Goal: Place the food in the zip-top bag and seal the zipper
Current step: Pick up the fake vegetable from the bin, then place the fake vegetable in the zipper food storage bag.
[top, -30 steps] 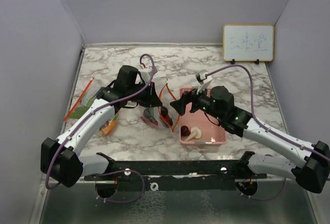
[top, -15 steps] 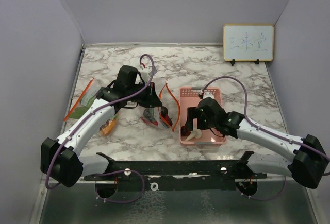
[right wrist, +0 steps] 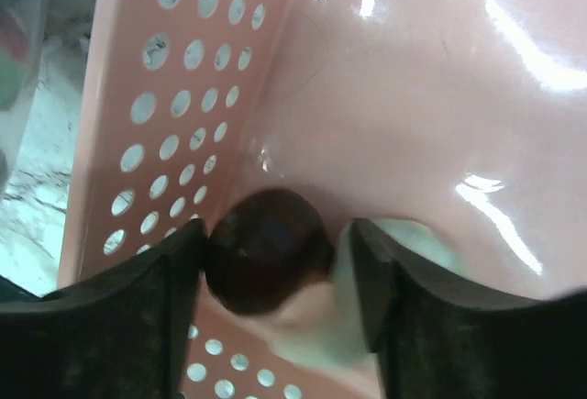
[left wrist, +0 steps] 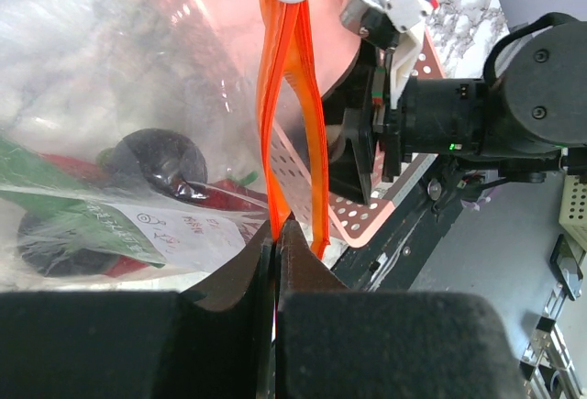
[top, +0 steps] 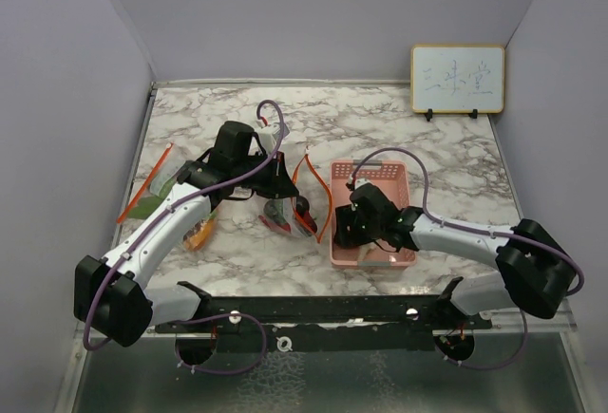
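One dark round piece (right wrist: 266, 250) in pink basket (top: 394, 180) corner, beside white mushroom (top: 368, 254); right gripper (right wrist: 275, 284), above basket a second ago, now straddles it, jaws half-wide, narrowing. Left gripper (left wrist: 277, 250) pinches zip-top bag (left wrist: 110, 69) rim. Pickup imminent.

the top external view looks steeply down from above and behind the arm bases, far enough to take in the whole marble surface (top: 399, 128). the left wrist view peers past the left claw (left wrist: 275, 248) across the zip-top bag (left wrist: 110, 69) toward the pink basket (left wrist: 362, 216), which the right wrist view sees from very close inside; all three share that basket.
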Controlling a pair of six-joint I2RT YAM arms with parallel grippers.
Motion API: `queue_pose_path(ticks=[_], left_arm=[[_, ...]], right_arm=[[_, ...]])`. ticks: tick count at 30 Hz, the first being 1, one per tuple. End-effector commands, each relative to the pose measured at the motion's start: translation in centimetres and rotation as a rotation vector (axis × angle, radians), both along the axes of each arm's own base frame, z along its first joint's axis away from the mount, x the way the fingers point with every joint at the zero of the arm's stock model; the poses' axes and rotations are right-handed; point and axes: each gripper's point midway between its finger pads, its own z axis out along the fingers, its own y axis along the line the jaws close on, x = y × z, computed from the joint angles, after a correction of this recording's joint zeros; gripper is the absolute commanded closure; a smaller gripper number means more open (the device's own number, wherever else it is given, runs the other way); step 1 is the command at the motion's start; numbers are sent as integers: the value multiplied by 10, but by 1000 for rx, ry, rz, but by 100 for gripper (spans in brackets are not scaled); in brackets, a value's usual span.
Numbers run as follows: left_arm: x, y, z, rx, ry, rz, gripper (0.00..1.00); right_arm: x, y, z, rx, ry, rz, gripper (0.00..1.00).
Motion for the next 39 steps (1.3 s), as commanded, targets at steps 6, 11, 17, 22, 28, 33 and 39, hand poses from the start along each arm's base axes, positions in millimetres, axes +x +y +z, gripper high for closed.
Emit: queue_pose_path(ticks=[6,11,17,22,28,33,39], left_arm=[[-5,0,9,-31,-30,-14,100],[-7,1,9,-30,-31,-12,100],[-8,3,8,-29,-29,-6,100],[-7,1,8,-37,-27,-4,100],[-8,1,14,-52,-30,-1,100],[-10,1,17,-55,-36,-4,100],[-10,0,15,-60,-34,-9,100]], right_arm=[[2,-2,0,-10,-22,2,72],[9,4,65,89,-149,34,82],[-6,42,163,369,-295,218,82],[-11,77,191,528,-323,327,78],[29,89,172,457,-346,203,38],[39,74,184,438,-399,112,1],[22,12,158,251,-290,-70,0]])
